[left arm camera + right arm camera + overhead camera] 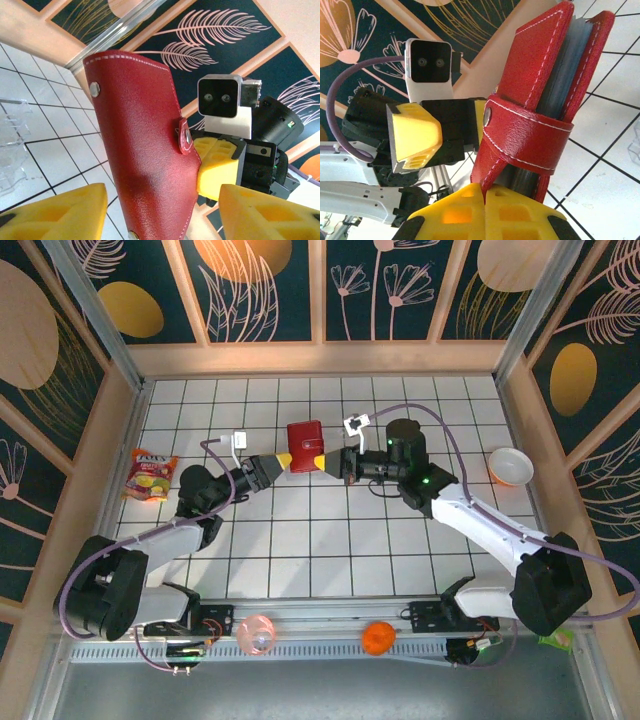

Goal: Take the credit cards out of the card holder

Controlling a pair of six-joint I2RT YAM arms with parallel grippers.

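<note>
- Right gripper [484, 195] jaws pressed together, pinching the lower edge of the card holder [540, 100]; left gripper [162, 215] jaws apart, straddling it.
- Tiled table [300, 550]: card holder is held above it between the two grippers, mid-table toward the back.
- Card holder folded shut, held up in the air.
- Snap tab [530, 135] fastened; grey-blue pockets [565, 65] show at the open edge.

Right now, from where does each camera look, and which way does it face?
Top external: above, behind the bases, facing down at the table; both arms, left hand, right hand.
Left wrist: faces the card holder between its yellow fingers.
Right wrist: faces its fingers pinching the card holder.
Both wrist views share the card holder.
</note>
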